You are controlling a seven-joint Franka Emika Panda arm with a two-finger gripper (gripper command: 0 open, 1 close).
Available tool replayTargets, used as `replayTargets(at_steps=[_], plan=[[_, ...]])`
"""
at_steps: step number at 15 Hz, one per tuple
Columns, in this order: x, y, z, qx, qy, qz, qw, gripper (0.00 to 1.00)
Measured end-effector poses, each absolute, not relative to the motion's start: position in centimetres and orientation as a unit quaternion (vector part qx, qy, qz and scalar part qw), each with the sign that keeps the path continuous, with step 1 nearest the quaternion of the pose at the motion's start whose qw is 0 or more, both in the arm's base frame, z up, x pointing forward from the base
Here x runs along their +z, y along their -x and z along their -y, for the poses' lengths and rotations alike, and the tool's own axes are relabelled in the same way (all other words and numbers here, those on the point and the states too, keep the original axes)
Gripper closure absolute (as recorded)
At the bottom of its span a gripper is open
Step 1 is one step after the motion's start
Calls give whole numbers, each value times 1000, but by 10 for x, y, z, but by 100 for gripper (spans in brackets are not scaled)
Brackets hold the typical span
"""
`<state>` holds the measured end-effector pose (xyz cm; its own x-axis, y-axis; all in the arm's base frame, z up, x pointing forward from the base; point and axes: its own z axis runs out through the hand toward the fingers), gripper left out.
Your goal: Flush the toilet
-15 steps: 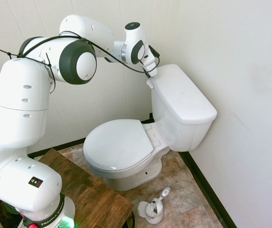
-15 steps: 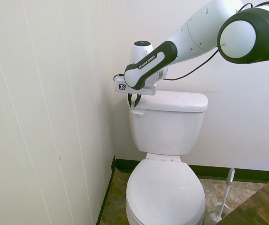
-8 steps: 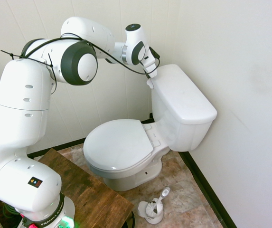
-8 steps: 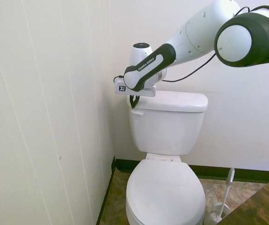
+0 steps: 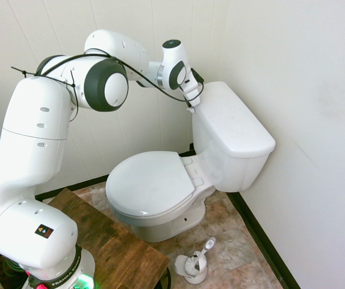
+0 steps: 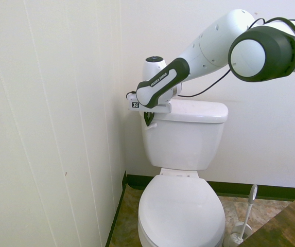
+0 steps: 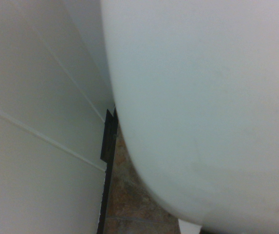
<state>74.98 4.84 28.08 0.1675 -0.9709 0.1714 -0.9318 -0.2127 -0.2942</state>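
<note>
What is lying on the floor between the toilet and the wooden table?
In the second exterior view, the toilet brush in its holder stands between the toilet and the wooden table.

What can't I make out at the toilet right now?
- Whether the gripper touches the flush lever: second exterior view, the fingertips overlap it.
- Water in the bowl: both exterior views, the closed seat lid hides it.
- The toilet brush's lower holder: second exterior view, cut off by the bottom edge.
</note>
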Motion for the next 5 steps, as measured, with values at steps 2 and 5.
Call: replayTargets(at_steps=[2, 5], plan=[[277, -753, -48, -161, 760, -627, 63, 100], [276, -754, -47, -159, 757, -631, 66, 100]])
